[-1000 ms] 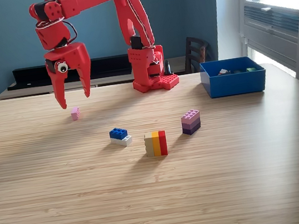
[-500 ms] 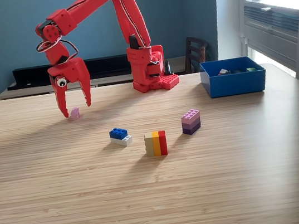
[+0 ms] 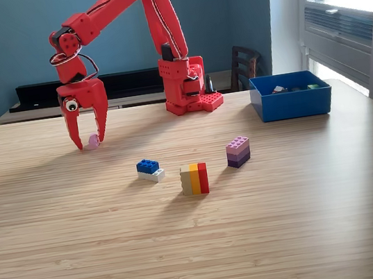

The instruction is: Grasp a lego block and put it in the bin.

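gripper (image 3: 89, 144) down at the table (image 3: 203, 249), jaws narrow but not closed, straddling a small pink block (image 3: 92, 141) that shows between the tips. cannot tell whether the tips touch the block or only flank it; certainly not lifted, since block and tips sit at table level.

judged as the grasp stage, early in the task: reach apparently made, squeeze not yet finished, lift and carry all to come.

bin (image 3: 292, 104) well apart from the gripper, far off toward the exterior view's right, past the arm's base (image 3: 189, 86). already holding a few small pieces, too small to name.

nearer the camera than the gripper and toward the view's right, untouched: a blue-on-white pair (image 3: 150, 170), a tan, yellow and red stack (image 3: 194, 179), a purple stack (image 3: 238, 151). none close enough to the jaws to get in the way.

left to do, by this reading: close on the pink block, raise it clear, swing across in front of the base, open over the bin. small block, so likely easy to pinch off-centre and lose.
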{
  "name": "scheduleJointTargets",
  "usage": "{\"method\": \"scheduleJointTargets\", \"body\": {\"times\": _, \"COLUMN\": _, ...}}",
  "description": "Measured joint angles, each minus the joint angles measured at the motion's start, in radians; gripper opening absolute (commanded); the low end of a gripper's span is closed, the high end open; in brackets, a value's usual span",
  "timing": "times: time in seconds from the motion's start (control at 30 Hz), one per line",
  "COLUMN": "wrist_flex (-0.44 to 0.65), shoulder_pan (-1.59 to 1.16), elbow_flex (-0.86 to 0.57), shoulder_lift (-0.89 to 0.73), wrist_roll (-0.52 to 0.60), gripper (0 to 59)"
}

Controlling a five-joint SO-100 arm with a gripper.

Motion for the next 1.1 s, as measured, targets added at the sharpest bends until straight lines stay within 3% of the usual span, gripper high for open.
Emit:
{"method": "scheduleJointTargets", "body": {"times": 0.23, "wrist_flex": 0.041, "shoulder_pan": -0.035, "elbow_flex": -0.057, "shoulder_lift": -0.005, "wrist_roll": -0.003, "gripper": 0.1}}
{"method": "scheduleJointTargets", "body": {"times": 0.4, "wrist_flex": 0.216, "shoulder_pan": -0.121, "elbow_flex": -0.173, "shoulder_lift": -0.008, "wrist_roll": -0.017, "gripper": 0.1}}
{"method": "scheduleJointTargets", "body": {"times": 0.73, "wrist_flex": 0.601, "shoulder_pan": -0.569, "elbow_flex": -0.634, "shoulder_lift": -0.008, "wrist_roll": -0.051, "gripper": 0.1}}
{"method": "scheduleJointTargets", "body": {"times": 0.83, "wrist_flex": 0.635, "shoulder_pan": -0.727, "elbow_flex": -0.709, "shoulder_lift": -0.008, "wrist_roll": 0.0, "gripper": 0.1}}
{"method": "scheduleJointTargets", "body": {"times": 1.1, "wrist_flex": 0.637, "shoulder_pan": -1.348, "elbow_flex": -0.719, "shoulder_lift": -0.008, "wrist_roll": 0.049, "gripper": 0.1}}
